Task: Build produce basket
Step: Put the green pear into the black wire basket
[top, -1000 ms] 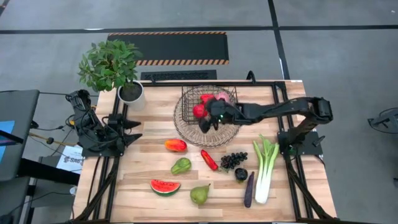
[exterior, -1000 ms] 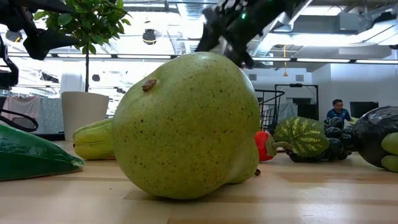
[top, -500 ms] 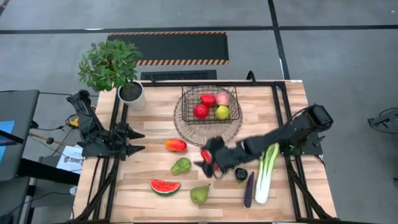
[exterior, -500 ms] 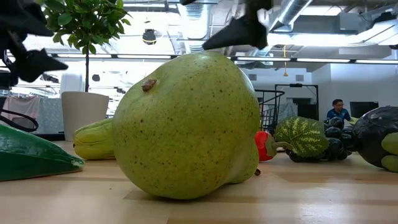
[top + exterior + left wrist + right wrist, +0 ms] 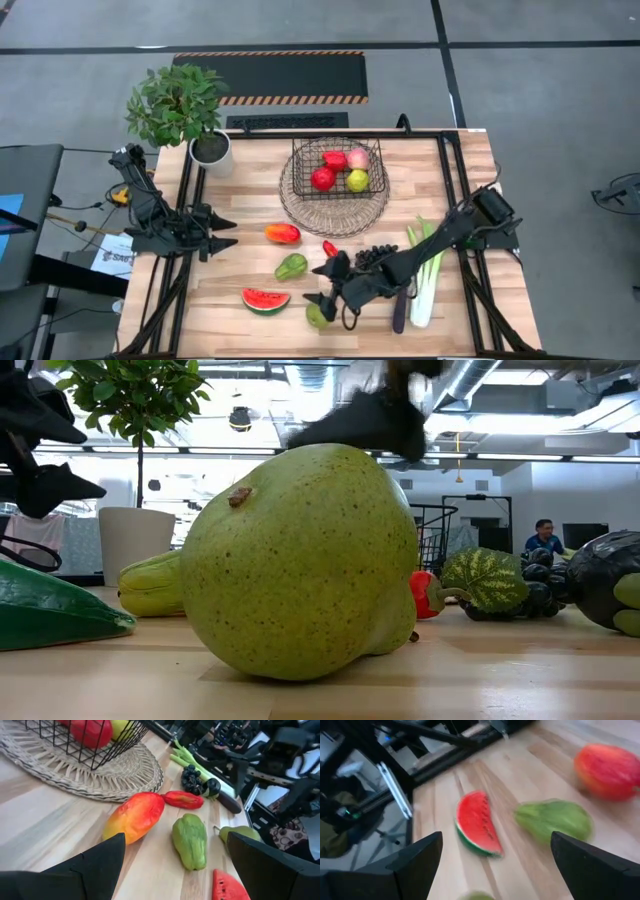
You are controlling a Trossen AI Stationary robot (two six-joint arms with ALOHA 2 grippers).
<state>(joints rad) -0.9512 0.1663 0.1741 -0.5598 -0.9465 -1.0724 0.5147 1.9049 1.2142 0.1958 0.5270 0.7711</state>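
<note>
While the left gripper waits at the desk's left edge with jaws spread, the right gripper hangs low over the front pear, jaws wide and empty. Half a second ago it was farther back, above the chili. Mango and second pear lie with long axes left-right; the leek and eggplant run front-to-back. The basket sits on the round tray, holding an apple and other fruit. No writing is legible.
</note>
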